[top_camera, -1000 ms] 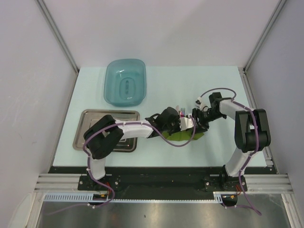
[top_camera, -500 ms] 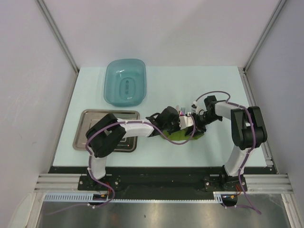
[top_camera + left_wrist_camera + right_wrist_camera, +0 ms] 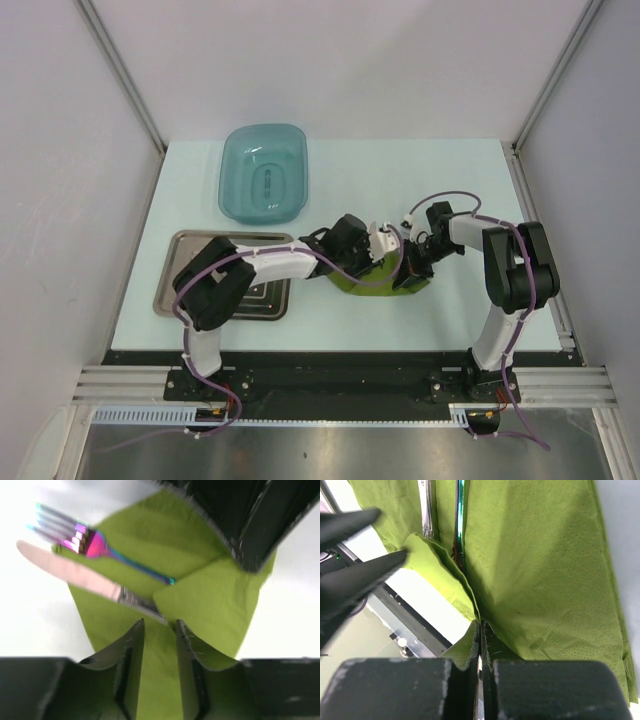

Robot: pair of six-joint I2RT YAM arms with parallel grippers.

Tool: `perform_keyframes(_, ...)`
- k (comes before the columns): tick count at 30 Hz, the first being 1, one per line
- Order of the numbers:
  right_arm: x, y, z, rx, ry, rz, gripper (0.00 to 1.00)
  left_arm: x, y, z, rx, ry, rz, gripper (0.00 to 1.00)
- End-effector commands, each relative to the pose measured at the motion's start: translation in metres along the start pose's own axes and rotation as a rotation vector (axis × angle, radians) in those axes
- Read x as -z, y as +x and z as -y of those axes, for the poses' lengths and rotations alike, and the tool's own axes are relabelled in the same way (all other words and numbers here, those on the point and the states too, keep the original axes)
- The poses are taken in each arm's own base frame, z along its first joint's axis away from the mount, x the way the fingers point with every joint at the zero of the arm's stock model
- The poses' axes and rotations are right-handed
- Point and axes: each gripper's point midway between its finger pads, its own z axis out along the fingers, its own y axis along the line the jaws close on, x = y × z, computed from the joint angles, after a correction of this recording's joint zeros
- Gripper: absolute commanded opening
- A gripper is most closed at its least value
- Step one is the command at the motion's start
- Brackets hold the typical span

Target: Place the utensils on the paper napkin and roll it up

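The olive-green paper napkin (image 3: 385, 281) lies partly folded between my two grippers. On it rest the utensils, a fork (image 3: 95, 542) with a magenta neck and a silver knife (image 3: 75, 575), side by side. Their handles run under a folded flap (image 3: 215, 600). My left gripper (image 3: 159, 626) hovers open over the napkin's near part, nothing between its fingers. My right gripper (image 3: 480, 624) is shut on a fold of the napkin (image 3: 545, 580) at its edge. In the top view the left gripper (image 3: 378, 243) and right gripper (image 3: 410, 262) stand close together over the napkin.
A teal plastic basin (image 3: 263, 172) sits at the back left. A steel tray (image 3: 183, 252) lies at the left, partly under my left arm. Grey walls close in the table on three sides.
My right gripper has closed on the napkin's edge and moved down. My left gripper has opened and let go. The napkin is folded further over the utensil handles.
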Motion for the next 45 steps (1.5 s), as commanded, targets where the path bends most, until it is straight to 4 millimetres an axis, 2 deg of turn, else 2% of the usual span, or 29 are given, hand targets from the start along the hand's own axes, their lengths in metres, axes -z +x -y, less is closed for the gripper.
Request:
perform_keyframes(1, -0.003, -0.003, 0.006, 0.008, 0.034, 0.008, 0.00, 0.041, -0.020, -0.004, 0.211, 0.076, 0.038, 0.40)
perform_keyframes(2, -0.003, -0.003, 0.006, 0.006, 0.036, 0.009, 0.00, 0.047, -0.018, -0.006, 0.274, 0.088, 0.037, 0.42)
perform_keyframes(7, -0.005, -0.002, 0.008, -0.004, 0.050, 0.011, 0.00, 0.055, -0.001, 0.017, 0.427, 0.208, -0.016, 0.48)
perform_keyframes(10, -0.005, -0.002, 0.010, -0.011, 0.063, 0.009, 0.00, 0.052, 0.007, 0.026, 0.484, 0.236, -0.038, 0.48)
perform_keyframes(15, -0.005, -0.002, 0.013, -0.018, 0.078, 0.010, 0.00, 0.040, 0.015, 0.030, 0.556, 0.247, -0.076, 0.47)
perform_keyframes(18, -0.005, -0.002, 0.014, -0.019, 0.085, 0.009, 0.00, 0.035, 0.016, 0.027, 0.574, 0.236, -0.089, 0.42)
perform_keyframes(21, -0.006, -0.003, 0.014, -0.022, 0.087, 0.005, 0.00, 0.028, 0.025, 0.024, 0.598, 0.217, -0.129, 0.31)
perform_keyframes(28, -0.008, -0.002, 0.016, -0.028, 0.085, -0.007, 0.00, 0.023, 0.045, 0.015, 0.682, 0.182, -0.183, 0.01)
perform_keyframes(30, -0.008, -0.004, 0.016, -0.030, 0.086, -0.005, 0.00, 0.023, 0.050, 0.012, 0.701, 0.178, -0.192, 0.00)
perform_keyframes(32, -0.008, -0.004, 0.015, -0.027, 0.086, -0.005, 0.00, 0.029, 0.045, 0.007, 0.711, 0.180, -0.164, 0.03)
perform_keyframes(34, -0.008, -0.005, 0.015, -0.025, 0.085, -0.008, 0.00, 0.036, 0.035, 0.006, 0.701, 0.202, -0.101, 0.12)
perform_keyframes(36, -0.009, -0.005, 0.014, -0.021, 0.088, -0.011, 0.00, 0.051, 0.014, 0.008, 0.678, 0.246, -0.026, 0.16)
perform_keyframes(40, -0.009, -0.005, 0.016, -0.019, 0.097, -0.015, 0.00, 0.063, -0.004, 0.018, 0.703, 0.305, 0.038, 0.18)
perform_keyframes(45, -0.010, -0.005, 0.017, -0.018, 0.104, -0.020, 0.00, 0.059, -0.011, 0.025, 0.761, 0.370, 0.046, 0.19)
